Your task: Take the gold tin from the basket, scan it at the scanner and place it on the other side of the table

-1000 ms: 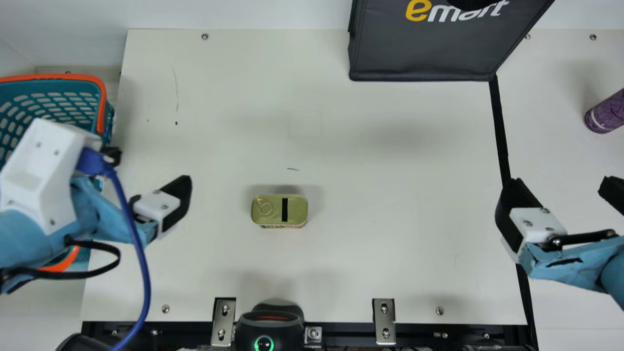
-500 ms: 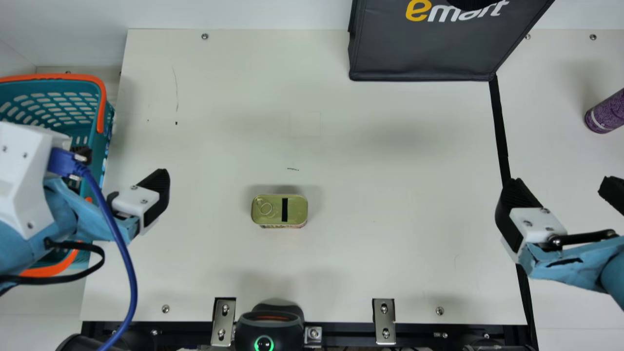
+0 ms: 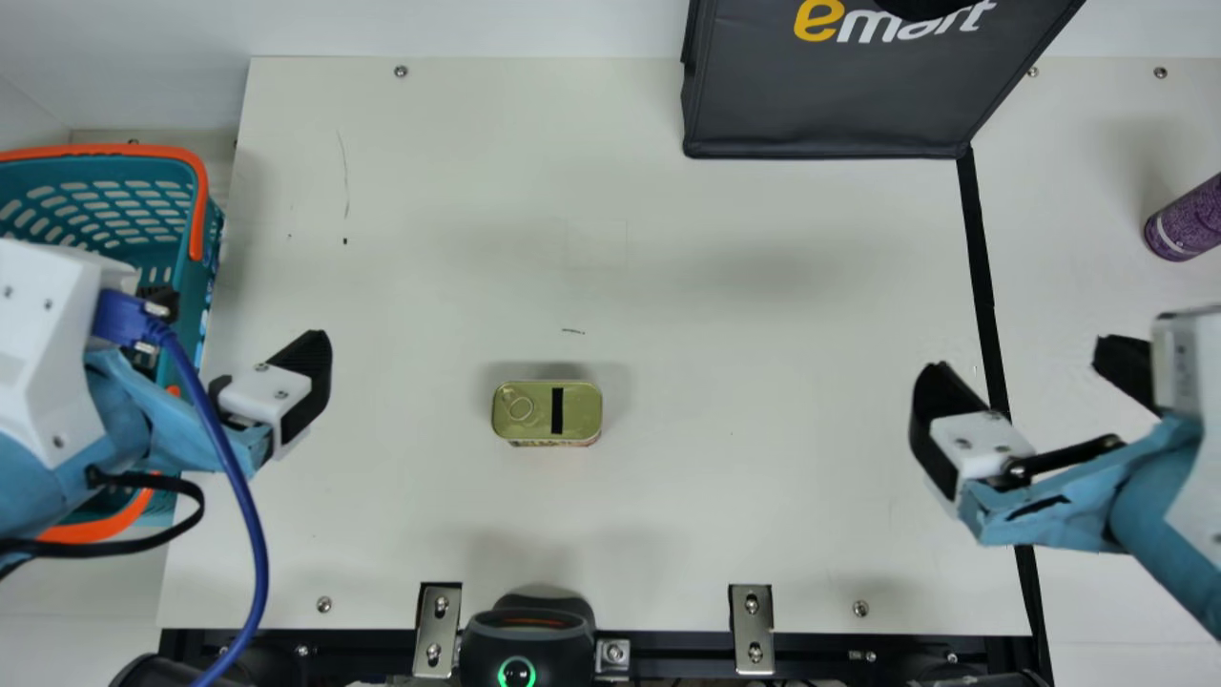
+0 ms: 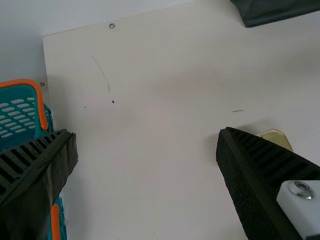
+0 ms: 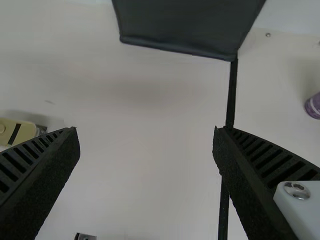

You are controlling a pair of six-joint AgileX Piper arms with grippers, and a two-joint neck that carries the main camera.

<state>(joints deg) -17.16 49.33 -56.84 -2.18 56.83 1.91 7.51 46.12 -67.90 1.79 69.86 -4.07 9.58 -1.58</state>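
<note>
Left gripper (image 3: 244, 317): spread wide, holding nothing | right gripper (image 3: 1025, 361): likewise parted, nothing held | tin (image 3: 547, 412): on table (image 3: 744, 515) between the two, touching neither, ring side up | scanner (image 3: 527, 639): at table's near edge | basket (image 3: 95, 181): left side | bag (image 3: 830, 110): far edge | purple cylinder (image 3: 1183, 224): far right

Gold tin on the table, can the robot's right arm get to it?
Probably yes. The right gripper is open, and I see nothing standing between it and the gold tin. The left gripper is off on the tin's other side, so it shouldn't get in the way.
</note>
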